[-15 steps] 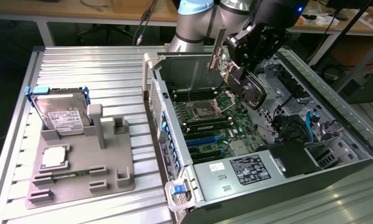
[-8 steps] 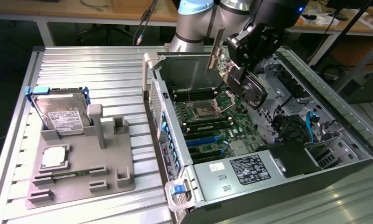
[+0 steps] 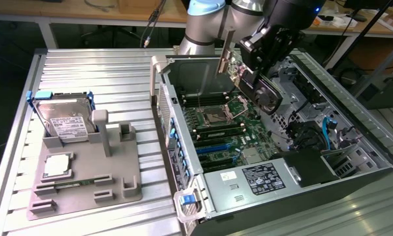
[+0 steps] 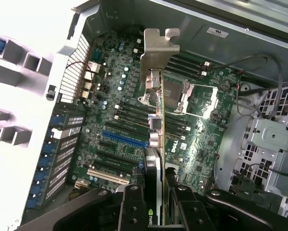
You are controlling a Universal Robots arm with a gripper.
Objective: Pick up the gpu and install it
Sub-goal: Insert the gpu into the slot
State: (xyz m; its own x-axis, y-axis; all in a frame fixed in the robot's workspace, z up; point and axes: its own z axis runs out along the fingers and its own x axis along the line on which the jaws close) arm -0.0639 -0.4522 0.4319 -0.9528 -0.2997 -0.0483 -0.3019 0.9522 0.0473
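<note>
My gripper is shut on the gpu and holds it in the air over the open computer case. The card hangs edge-down and tilted, its long silver bracket pointing up toward the case's rear wall. In the wrist view the gpu is seen edge-on, clamped between the black fingers, with the bracket at its far end. Below it lies the green motherboard, its blue slot and white slot uncovered. The card is above the board and apart from it.
A grey holder tray lies on the metal table at the exterior view's left, carrying a silver hard drive, a square silver chip and a narrow memory stick. Drive cages and cables crowd the case's right side.
</note>
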